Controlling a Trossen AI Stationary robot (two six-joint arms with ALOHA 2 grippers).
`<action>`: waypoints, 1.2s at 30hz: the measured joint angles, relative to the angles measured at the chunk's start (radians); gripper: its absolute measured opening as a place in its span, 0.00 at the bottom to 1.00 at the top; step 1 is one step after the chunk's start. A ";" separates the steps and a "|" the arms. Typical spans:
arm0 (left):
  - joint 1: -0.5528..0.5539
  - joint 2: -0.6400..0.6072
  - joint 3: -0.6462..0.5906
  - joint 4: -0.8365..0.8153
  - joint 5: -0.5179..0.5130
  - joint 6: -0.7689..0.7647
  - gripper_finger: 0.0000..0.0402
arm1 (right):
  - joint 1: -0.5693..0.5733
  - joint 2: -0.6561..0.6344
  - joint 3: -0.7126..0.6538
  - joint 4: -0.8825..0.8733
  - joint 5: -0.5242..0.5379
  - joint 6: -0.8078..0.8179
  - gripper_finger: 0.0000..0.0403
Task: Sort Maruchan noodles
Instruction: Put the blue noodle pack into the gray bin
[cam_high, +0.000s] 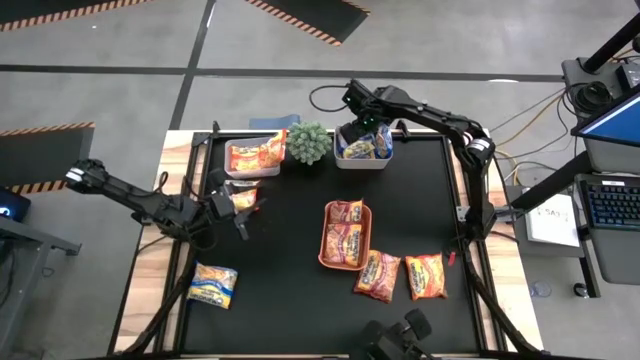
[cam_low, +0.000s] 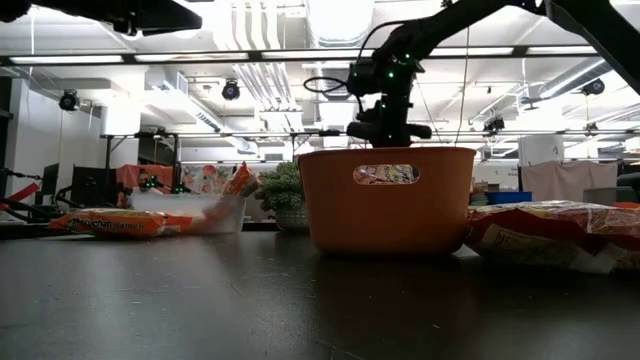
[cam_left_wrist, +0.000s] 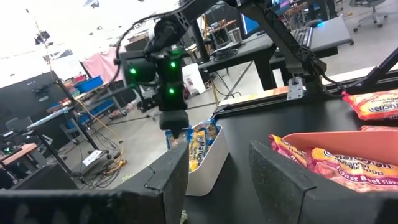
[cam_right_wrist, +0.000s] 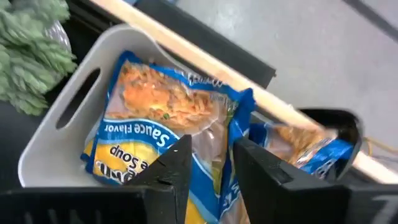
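On the black table (cam_high: 290, 250) we see the orange tray (cam_high: 345, 236) holding red packets, then our right hand (cam_high: 366, 135) with fingers slightly apart over the white bin (cam_high: 362, 158) of yellow-and-blue packets (cam_right_wrist: 168, 124), and our left hand (cam_high: 240, 205) open, empty.

A small green artificial plant (cam_high: 308, 143) stands at the table's far edge between two pale plastic bins (cam_high: 250, 158) (cam_high: 362, 158) holding flat ramen packets (cam_high: 362, 146). An orange plastic tray (cam_high: 345, 235) sits centrally. Two dark red ramen packets (cam_high: 400, 275) lie just right of it.

Probably a robotics lab: hazard-striped floor tape (cam_high: 300, 14), workbenches (cam_left_wrist: 37, 124), a laptop (cam_high: 610, 120).
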 joint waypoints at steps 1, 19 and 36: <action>0.000 0.003 0.000 0.000 0.000 0.000 0.37 | 0.000 0.000 0.009 0.001 0.002 -0.003 0.27; 0.010 0.018 0.000 -0.001 0.000 0.004 0.37 | 0.074 0.081 -0.082 0.221 -0.039 -0.082 0.02; 0.010 0.018 0.002 -0.008 0.000 0.004 0.37 | 0.075 0.164 -0.080 0.192 -0.058 -0.145 0.02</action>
